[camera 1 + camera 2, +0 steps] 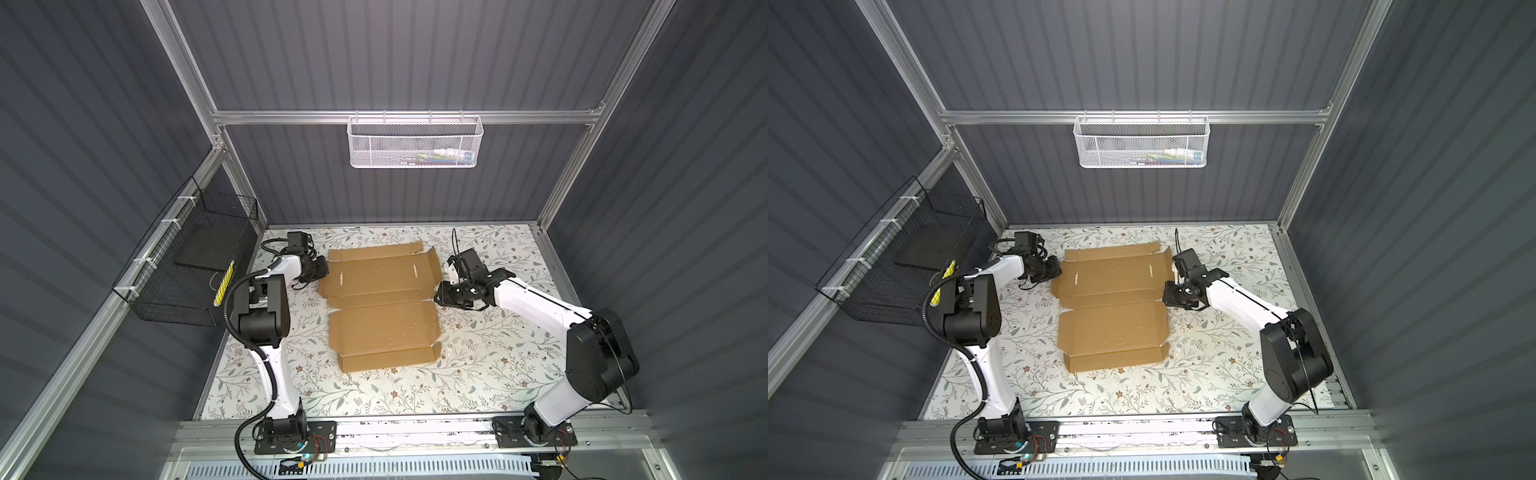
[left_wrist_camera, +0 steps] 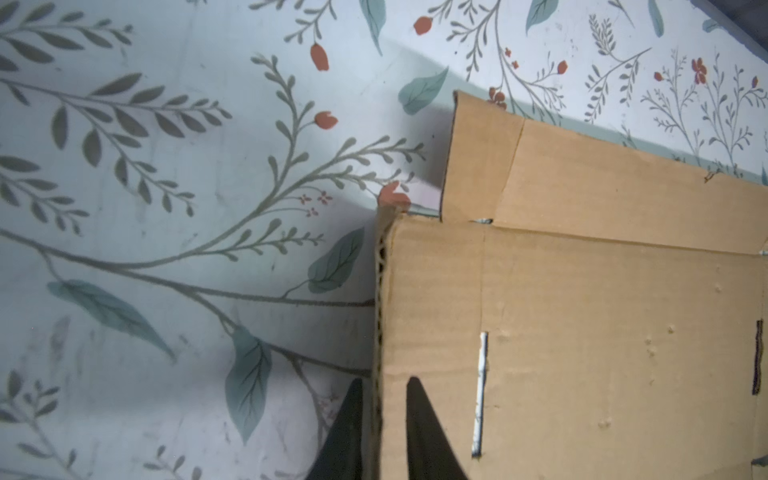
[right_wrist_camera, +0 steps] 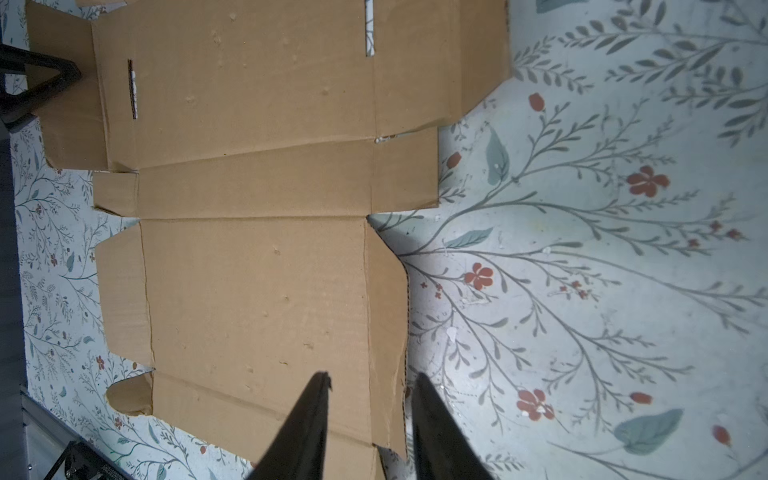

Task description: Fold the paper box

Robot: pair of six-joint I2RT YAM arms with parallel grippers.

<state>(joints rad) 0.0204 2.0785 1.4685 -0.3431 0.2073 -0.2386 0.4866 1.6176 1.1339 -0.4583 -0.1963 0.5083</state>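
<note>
Paper box (image 1: pixel 382 307) lies mid-surface (image 1: pixel 498 365) as nearly flat sheet. No wall stands, no tab tucked: folding barely begun. Left pincer (image 2: pixel 384 380) sits narrow around left flap edge, firm pinch unclear. Right pincer (image 3: pixel 370 376) hovers part open near right flap. All folds left to do.

Both the left arm (image 1: pixel 276 365) and the right arm (image 1: pixel 536 301) have white link shells and black joint housings. Each is mounted on a black base plate (image 1: pixel 322 434) fastened with screws, and red wiring shows at both bases. A black corrugated cable (image 1: pixel 227 307) loops along the left arm. A thin black cable (image 1: pixel 454 243) arches at the right wrist. The left hand (image 2: pixel 384 380) and right hand (image 3: pixel 372 376) have black, tapered fingers (image 3: pixel 307 424).
</note>
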